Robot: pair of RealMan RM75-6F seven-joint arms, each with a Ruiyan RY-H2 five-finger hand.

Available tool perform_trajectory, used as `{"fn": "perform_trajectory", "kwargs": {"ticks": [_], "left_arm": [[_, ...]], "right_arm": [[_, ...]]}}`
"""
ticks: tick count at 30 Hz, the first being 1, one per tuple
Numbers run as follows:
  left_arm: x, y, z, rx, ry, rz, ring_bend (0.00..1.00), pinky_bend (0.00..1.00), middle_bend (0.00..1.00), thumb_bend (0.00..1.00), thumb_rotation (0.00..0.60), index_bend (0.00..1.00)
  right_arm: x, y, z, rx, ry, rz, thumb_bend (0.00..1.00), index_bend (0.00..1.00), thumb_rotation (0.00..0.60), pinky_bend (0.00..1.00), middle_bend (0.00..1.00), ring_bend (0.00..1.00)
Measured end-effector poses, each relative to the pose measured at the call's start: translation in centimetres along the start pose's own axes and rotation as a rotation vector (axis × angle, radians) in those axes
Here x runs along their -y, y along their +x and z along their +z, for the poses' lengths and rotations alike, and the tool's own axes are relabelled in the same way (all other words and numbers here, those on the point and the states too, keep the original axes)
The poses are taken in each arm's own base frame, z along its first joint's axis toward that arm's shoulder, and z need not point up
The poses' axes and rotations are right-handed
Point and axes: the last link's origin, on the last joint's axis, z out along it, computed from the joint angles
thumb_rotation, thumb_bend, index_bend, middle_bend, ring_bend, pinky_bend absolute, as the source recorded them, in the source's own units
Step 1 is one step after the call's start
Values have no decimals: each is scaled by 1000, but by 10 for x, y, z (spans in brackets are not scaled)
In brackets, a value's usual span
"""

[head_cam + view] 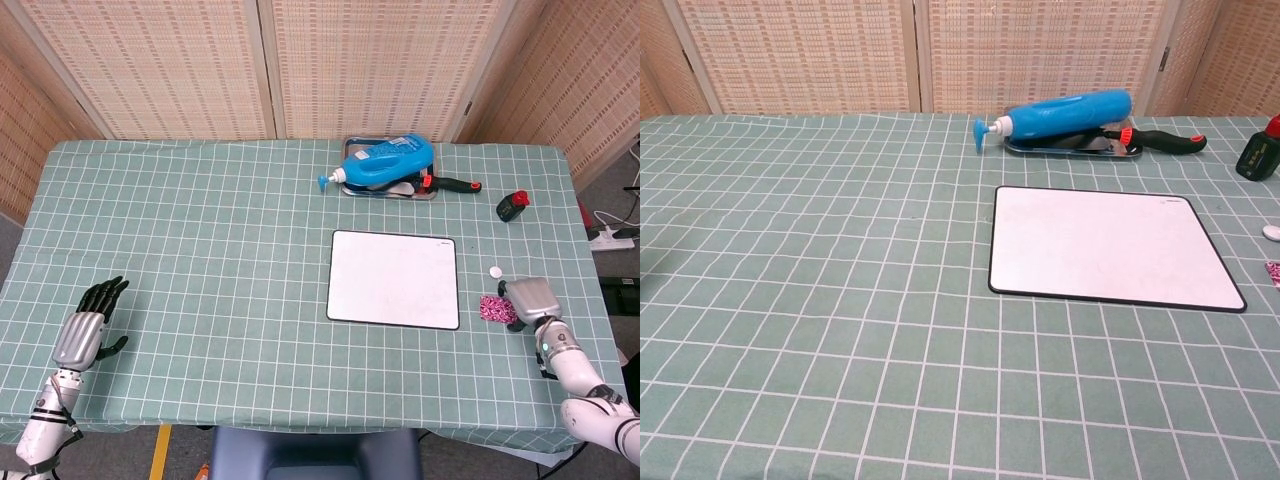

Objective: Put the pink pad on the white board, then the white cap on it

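Checked tablecloth (pixel 200 250); right hand (pixel 531 299) hides pink pad's (pixel 493 309) edge

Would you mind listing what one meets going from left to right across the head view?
left hand → blue bottle → white board → pink pad → right hand

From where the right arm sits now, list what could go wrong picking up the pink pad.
1. The white cap lies close beside the pink pad; the right robot hand could knock it away.
2. The pad lies flat on the tablecloth, so fingers may snag cloth instead.
3. The chest view shows only the pad's edge, so the grasp is poorly covered.
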Motion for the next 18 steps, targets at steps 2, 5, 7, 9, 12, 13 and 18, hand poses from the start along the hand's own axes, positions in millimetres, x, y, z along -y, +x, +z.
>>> {"fn": "perform_trajectory", "kwargs": {"ticks": [2,5,7,9,12,13,18], "left_arm": [[0,0,0,1,1,-3,0,0,0,218,600,0],[0,0,0,2,1,-6,0,0,0,218,600,0],[0,0,0,4,1,-7,0,0,0,218,600,0],[0,0,0,6,1,-10,0,0,0,219,600,0],[0,0,1,8,2,-13,0,0,0,220,600,0],[0,0,1,8,2,-13,0,0,0,220,600,0],[0,0,1,9,1,-13,0,0,0,218,600,0]], "right_arm": [[0,0,0,0,1,2,125,401,600,1000,964,984],[0,1,0,-2,1,6,125,422,600,1000,964,984],[0,1,0,-4,0,10,125,428,600,1000,964,984],[-1,2,0,-6,0,13,125,431,600,1000,964,984],[-2,3,-1,-9,-1,18,125,434,600,1000,964,984],[-2,4,-1,-10,0,20,125,434,600,1000,964,984],[-2,6,-2,-15,2,25,126,436,600,1000,964,985]]}}
